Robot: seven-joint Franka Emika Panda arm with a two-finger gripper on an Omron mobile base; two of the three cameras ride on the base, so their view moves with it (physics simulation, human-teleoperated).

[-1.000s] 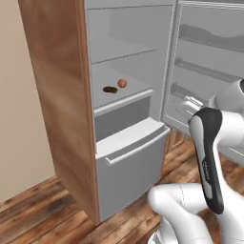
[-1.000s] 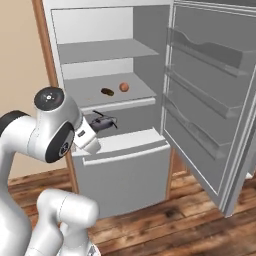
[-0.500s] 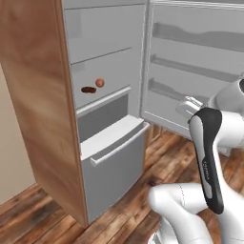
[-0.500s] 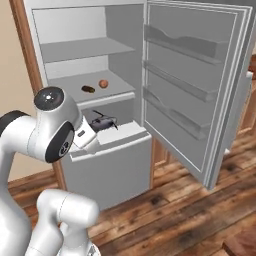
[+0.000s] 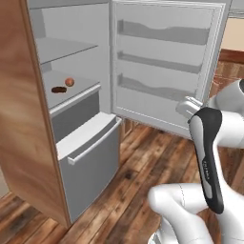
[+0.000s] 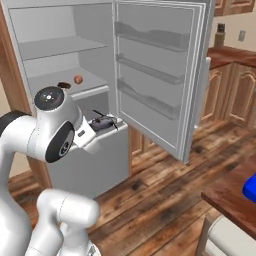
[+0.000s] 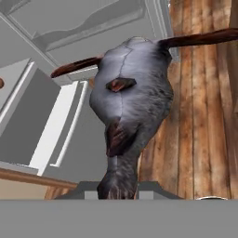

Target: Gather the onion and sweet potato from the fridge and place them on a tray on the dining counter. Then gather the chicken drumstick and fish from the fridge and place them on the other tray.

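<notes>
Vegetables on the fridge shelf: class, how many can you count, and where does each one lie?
2. The onion lies on the lower shelf; the sweet potato lies beside it, nearer the fridge's outer wall. Others may be hidden.

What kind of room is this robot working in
Most likely a home kitchen. An open fridge has an onion on its shelf, wooden cabinets line the far wall, and a dark wooden counter stands nearby.

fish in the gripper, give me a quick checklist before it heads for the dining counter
1. Fish held in the gripper: ok.
2. Fish clear of the fridge shelves: ok.
3. Fridge door open: ok, not yet shut.
4. Onion and sweet potato on a tray: not ok, both on the fridge shelf.
5. Blue tray on the dining counter free: cannot tell, mostly cut off.
</notes>
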